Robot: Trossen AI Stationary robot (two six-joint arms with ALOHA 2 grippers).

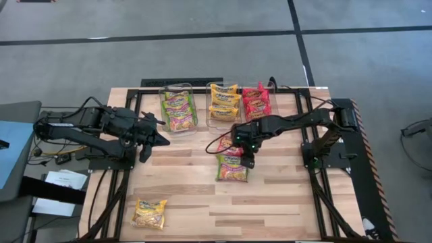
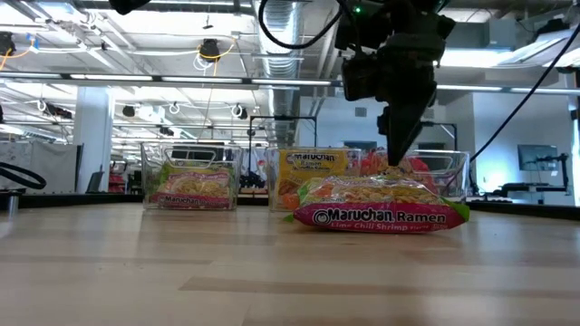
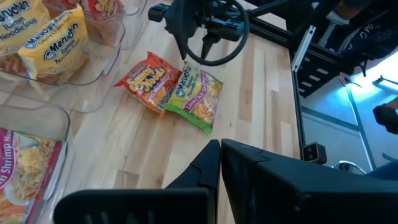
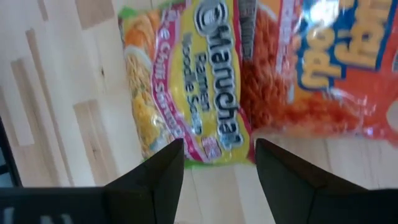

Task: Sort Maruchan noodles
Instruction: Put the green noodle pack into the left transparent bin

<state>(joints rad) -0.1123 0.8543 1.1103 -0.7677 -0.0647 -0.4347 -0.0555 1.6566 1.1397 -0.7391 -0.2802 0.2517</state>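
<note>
Jaws on the right gripper (image 1: pixel 247 162) stand open, holding nothing, right over a green noodle packet (image 1: pixel 232 169) near the middle of the tabletop (image 1: pixel 283 202). Jaws on the left gripper (image 1: pixel 162 139) are shut and empty, and that arm waits at the left side.

Big wooden planks make up the tabletop. At its far edge sit three clear bins (image 1: pixel 202 116) in a row. One has green packets (image 1: pixel 177 110), the middle one has yellow packets (image 1: pixel 223 102), and the last has red packets (image 1: pixel 256 102).

Shiny and flat, the green noodle packet lies with its label up, and the open jaws point down at its top edge. Touching it on the far side is a red-orange packet (image 3: pixel 149 82). One yellow packet (image 1: pixel 149 212) lies alone by the near left corner, well apart from both arms.
</note>
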